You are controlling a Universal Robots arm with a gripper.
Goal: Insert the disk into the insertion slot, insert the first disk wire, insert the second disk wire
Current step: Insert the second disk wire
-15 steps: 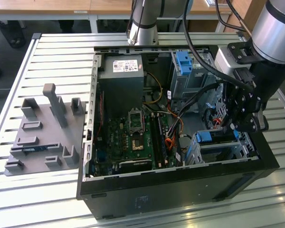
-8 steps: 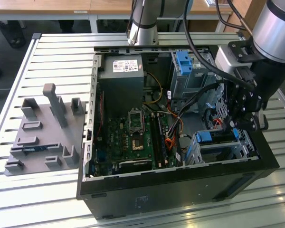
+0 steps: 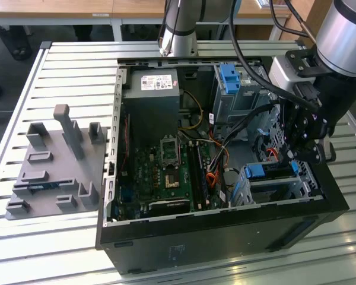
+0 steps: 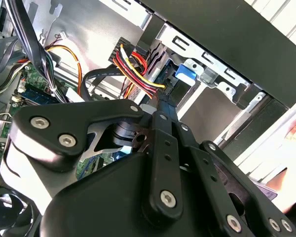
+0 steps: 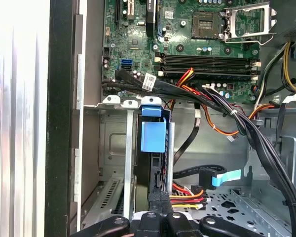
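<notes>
In the exterior view an open black computer case (image 3: 225, 237) lies on a slatted metal table (image 3: 71, 77). A grey moulded fixture plate (image 3: 53, 178) sits beside it toward the exterior view's left. The black multi-link gripper (image 3: 291, 159) on the silver arm reaches down into the case's corner at the exterior view's right. Its tips are just above the insertion slot (image 3: 285, 189), a low grey perforated sheet-metal cage. The disk (image 3: 267, 171), a flat drive framed by a bright blue plastic carrier, already sits in that cage. Near it stands a taller grey metal cage with a blue latch (image 3: 230, 76), and a green motherboard (image 3: 166, 172) covers the middle of the case. In the second wrist view the gripper (image 4: 160, 101) has its fingers drawn together, right by the black connector (image 4: 168, 91) that ends a bundle of red, yellow and black wires (image 4: 133, 64). The connector is right at the blue carrier end of the disk (image 4: 185, 74), inside the insertion slot (image 4: 214, 61). In the first wrist view the disk (image 5: 153, 138) is seen edge-on between the grey walls of the insertion slot (image 5: 113, 148). The gripper (image 5: 159, 197) meets the end of the disk, with the wires (image 5: 187, 195) trailing out beside its tips. A black flat cable with a light-blue tab (image 5: 218, 177) lies on the perforated floor nearby, apart from the disk.
</notes>
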